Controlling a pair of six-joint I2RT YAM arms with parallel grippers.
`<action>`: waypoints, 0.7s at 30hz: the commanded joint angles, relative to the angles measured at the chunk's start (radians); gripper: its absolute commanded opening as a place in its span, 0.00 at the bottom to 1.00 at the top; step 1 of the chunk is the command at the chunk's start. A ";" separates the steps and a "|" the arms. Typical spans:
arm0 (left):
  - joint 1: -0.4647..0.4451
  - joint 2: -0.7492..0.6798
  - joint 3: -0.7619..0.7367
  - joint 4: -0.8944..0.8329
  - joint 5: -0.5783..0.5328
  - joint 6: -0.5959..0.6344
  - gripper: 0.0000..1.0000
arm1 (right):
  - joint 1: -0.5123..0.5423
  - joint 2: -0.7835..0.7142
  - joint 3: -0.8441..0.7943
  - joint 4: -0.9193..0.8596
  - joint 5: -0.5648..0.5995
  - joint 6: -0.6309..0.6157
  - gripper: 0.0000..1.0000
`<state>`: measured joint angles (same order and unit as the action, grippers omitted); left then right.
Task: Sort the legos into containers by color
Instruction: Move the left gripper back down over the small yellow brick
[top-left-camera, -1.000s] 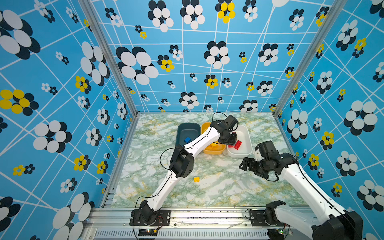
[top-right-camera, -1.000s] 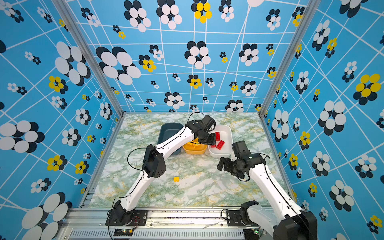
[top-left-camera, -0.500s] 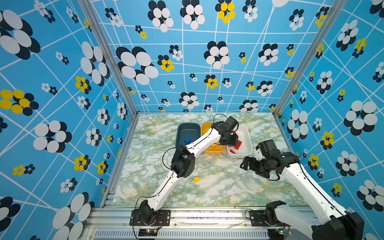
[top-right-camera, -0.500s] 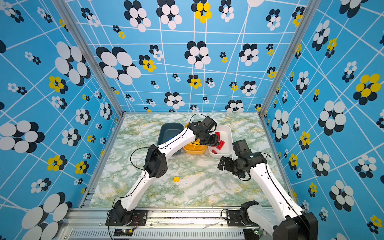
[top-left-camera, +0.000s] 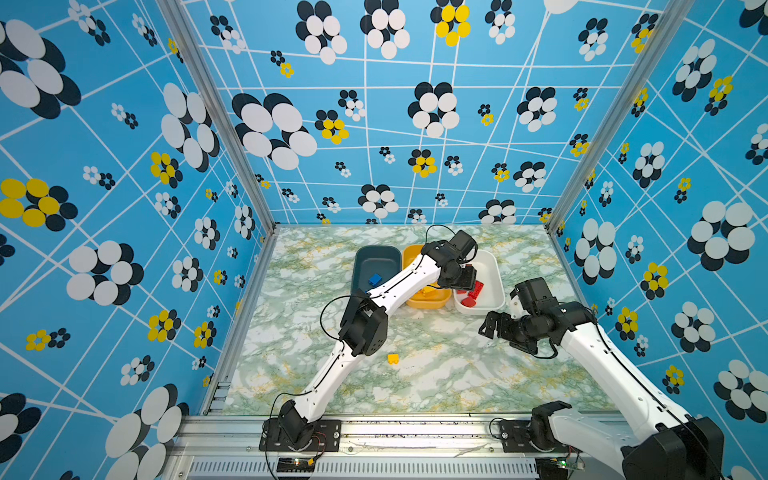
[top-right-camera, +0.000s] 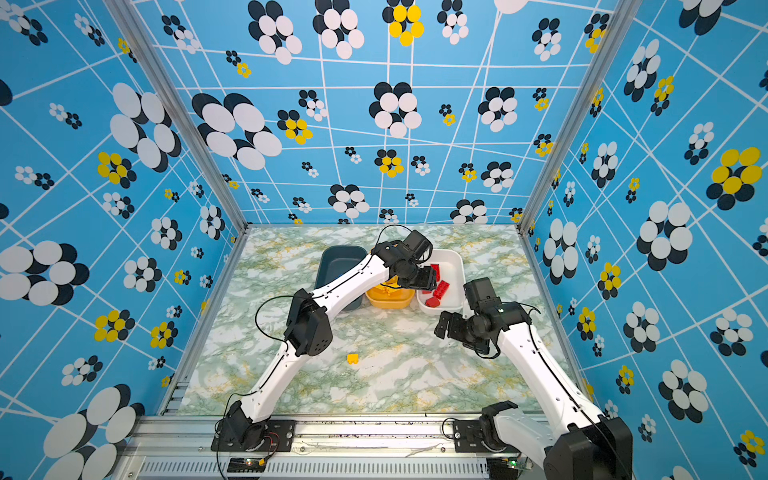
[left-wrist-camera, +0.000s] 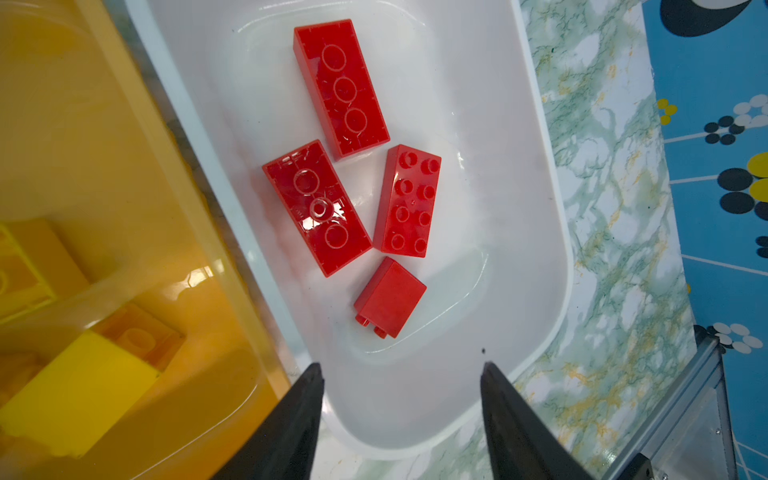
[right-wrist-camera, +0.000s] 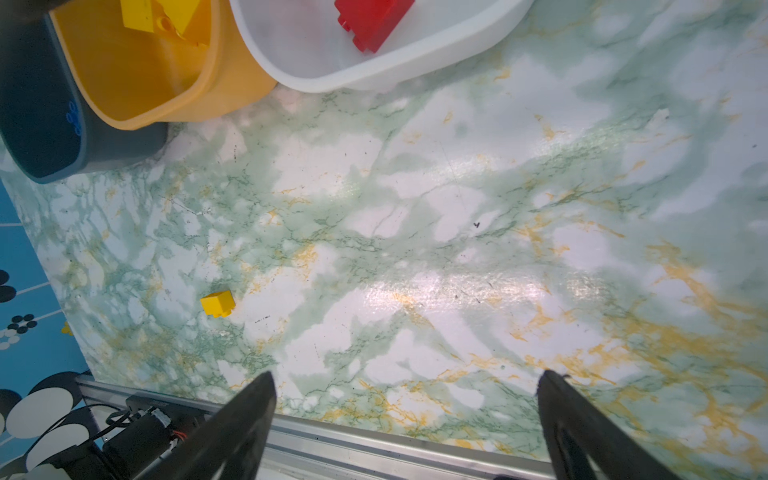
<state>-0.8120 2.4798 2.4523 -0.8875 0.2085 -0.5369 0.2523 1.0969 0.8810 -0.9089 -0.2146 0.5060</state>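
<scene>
Left gripper (left-wrist-camera: 401, 370) released, wider than a second ago, over centre-right white tub (left-wrist-camera: 519, 124), red legos (left-wrist-camera: 390, 297) inside, right gripper (right-wrist-camera: 405, 382) unchanged, spread empty.

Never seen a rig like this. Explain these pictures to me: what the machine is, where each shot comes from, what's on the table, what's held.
This is a pair of robot arms on a marble-patterned table, each ending in a two-fingered claw. Both top views look down from two overhead cameras; the two close-ups come from cameras on the wrists. The left claw hangs open over the white tub, which holds four red bricks. Beside it sit a yellow-orange tub with yellow bricks and a dark teal tub with a blue brick. One loose yellow brick lies on the table. The right claw is open above the table. Neither holds anything.
</scene>
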 joint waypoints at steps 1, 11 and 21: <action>-0.008 -0.114 -0.070 -0.014 -0.028 0.023 0.62 | -0.007 0.007 0.019 0.026 -0.011 0.010 0.99; 0.002 -0.384 -0.498 0.120 -0.087 0.001 0.62 | -0.007 0.007 0.017 0.067 -0.039 0.011 0.99; 0.022 -0.623 -0.866 0.161 -0.158 -0.033 0.65 | -0.006 0.065 0.041 0.102 -0.083 -0.012 0.99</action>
<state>-0.8047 1.9213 1.6539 -0.7441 0.0914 -0.5484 0.2516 1.1500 0.8860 -0.8246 -0.2718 0.5091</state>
